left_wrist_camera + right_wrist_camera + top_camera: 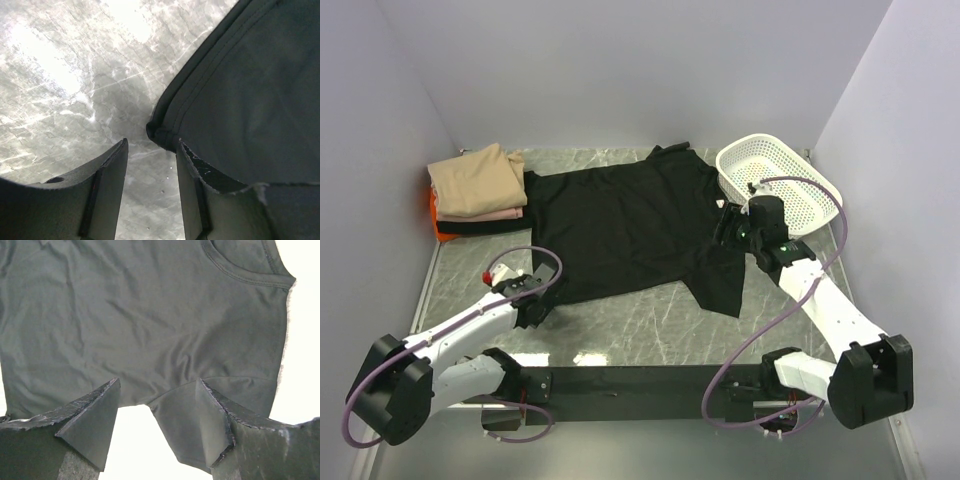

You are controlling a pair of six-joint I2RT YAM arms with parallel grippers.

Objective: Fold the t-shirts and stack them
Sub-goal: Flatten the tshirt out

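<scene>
Left gripper [151, 145], part open and empty, sits at a corner of the black shirt [620, 225] (unpinched); right gripper [159, 382] gapes empty above it.

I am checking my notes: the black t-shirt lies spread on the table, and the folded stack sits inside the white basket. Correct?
No: the folded stack sits on the table at the far left, away from the white basket at the far right, as the top external view shows. The black t-shirt does lie spread out.

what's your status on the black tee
Both open: left gripper at hem corner, right gripper above near sleeve. Black t-shirt flat, unfolded. Basket close by right gripper.
</scene>
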